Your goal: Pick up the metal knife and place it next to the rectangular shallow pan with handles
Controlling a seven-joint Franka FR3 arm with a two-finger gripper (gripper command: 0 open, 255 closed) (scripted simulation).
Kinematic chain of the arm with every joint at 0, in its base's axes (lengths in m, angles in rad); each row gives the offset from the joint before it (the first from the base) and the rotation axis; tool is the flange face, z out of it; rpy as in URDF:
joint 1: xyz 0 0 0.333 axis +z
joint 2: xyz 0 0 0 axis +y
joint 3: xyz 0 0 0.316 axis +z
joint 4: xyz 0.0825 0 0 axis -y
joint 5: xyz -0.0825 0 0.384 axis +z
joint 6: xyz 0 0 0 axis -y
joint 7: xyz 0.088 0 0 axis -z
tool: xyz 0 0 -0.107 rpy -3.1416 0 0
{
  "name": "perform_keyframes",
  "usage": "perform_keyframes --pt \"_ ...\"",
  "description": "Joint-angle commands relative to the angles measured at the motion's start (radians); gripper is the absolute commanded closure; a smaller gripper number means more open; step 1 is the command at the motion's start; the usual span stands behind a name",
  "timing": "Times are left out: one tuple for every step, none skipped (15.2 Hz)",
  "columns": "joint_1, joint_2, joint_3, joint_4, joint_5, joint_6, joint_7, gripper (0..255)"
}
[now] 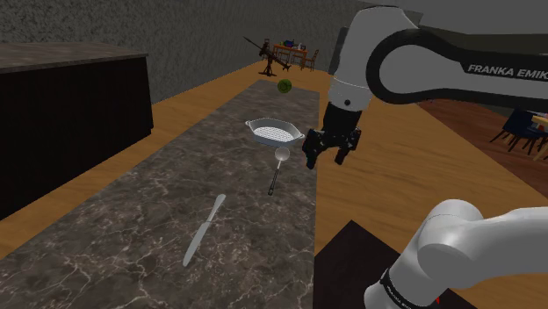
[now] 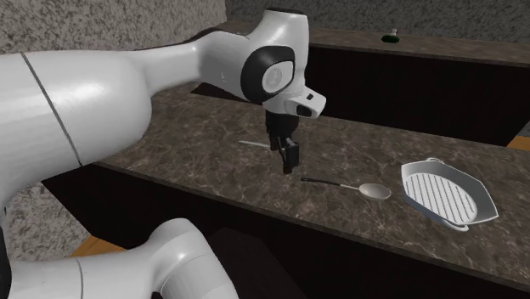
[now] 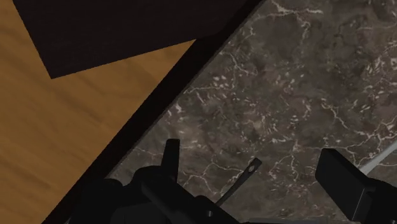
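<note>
**Hand** [image 1: 326,161]: open. The two black fingers stand apart with nothing between them. They point down at the dark marbled worktop [image 1: 132,228] without touching it. The hand hangs above the worktop's edge on the side of the stand [image 1: 351,263], close to the spoon [image 1: 277,167].

**Knife** [image 1: 204,230]: pale grey, lying flat on the worktop with nothing touching it. In the shoulder view it sits low and left of the hand, well apart from it.

**Pan** [image 1: 274,132]: white, rectangular and shallow, with a ridged base and a handle at each end. It rests on the worktop farther along from the knife, well apart from it.

**Spoon:** lies flat between knife and pan. Its bowl is just beside the pan and its thin dark handle points back toward the knife's end of the worktop. In the wrist view the handle's tip has a hole in it. The tip lies on the marble below the gap between the fingers, and neither finger touches it.

**Green round object** [image 1: 284,86]: on the worktop beyond the pan.

**Surroundings:** wooden floor [image 1: 202,101] runs along both sides of the worktop.
</note>
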Motion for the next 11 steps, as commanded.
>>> perform_keyframes --pt "-0.003 0.023 0.071 -0.003 0.028 0.034 0.105 0" --pt "-0.007 0.041 0.106 0.003 0.038 0.051 0.154 0" --pt "-0.012 0.062 0.14 0.011 0.047 0.068 0.204 0" --pt "-0.019 0.085 0.176 0.021 0.054 0.085 0.253 0" --pt "-0.027 0.111 0.211 0.033 0.059 0.102 0.303 0" --pt "-0.037 0.139 0.247 0.047 0.062 0.119 0.353 0" --pt "-0.048 0.169 0.283 0.063 0.062 0.135 0.404 0" --pt "-0.062 0.201 0.32 0.081 0.059 0.151 0.456 0" --pt "-0.077 0.235 0.357 0.101 0.053 0.166 0.509 0" --pt "-0.094 0.272 0.395 0.123 0.044 0.181 0.563 0" --pt "-0.113 0.31 0.433 0.147 0.031 0.195 0.619 0"
